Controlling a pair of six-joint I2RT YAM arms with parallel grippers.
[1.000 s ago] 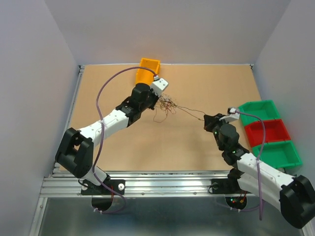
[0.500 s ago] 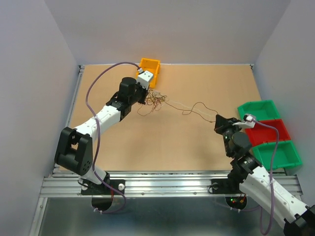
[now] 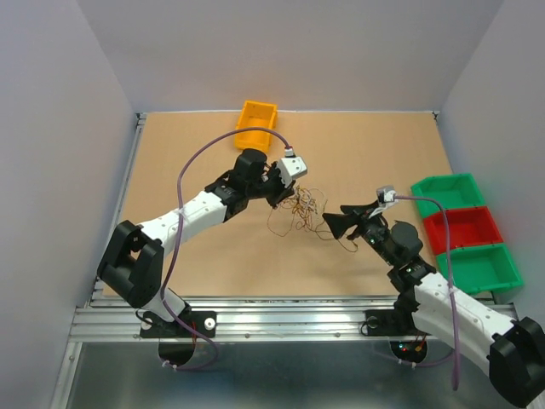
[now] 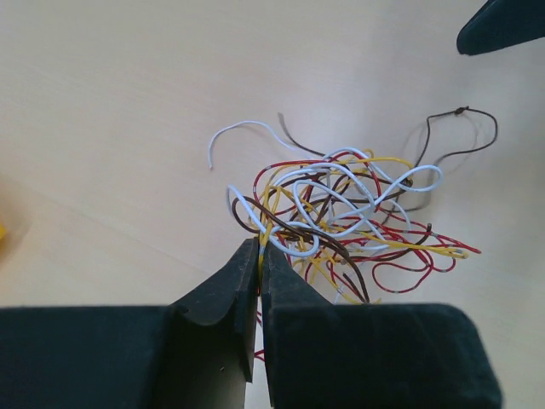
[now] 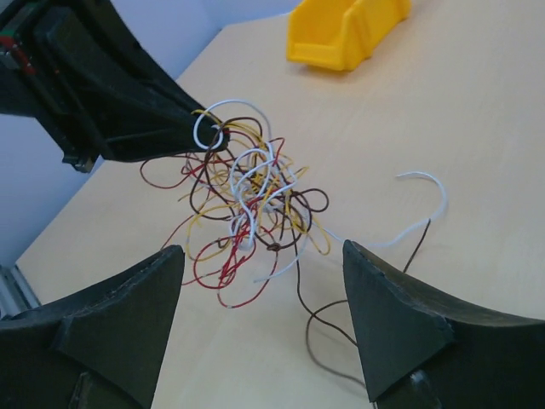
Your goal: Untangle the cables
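So, quick status from my side. My left gripper (image 4: 259, 256) is clamped down on the cables (image 4: 341, 213), with the jaws pinched nearly together on a few yellow and white strands at the edge of the bundle. It's one loose knot of white, yellow, red and dark brown wires, hanging off those fingertips over the middle of the table (image 3: 213, 256), between my two arms. A white strand and a dark brown one trail out of the knot onto the tabletop. My right gripper (image 5: 262, 256) is spread wide with nothing in it, pointed straight at the tangle from just beside it and not touching any wire as far as I can see. The yellow bin (image 5: 349, 34) sits at the far edge, and the green and red bins (image 3: 464, 230) are off to my right.
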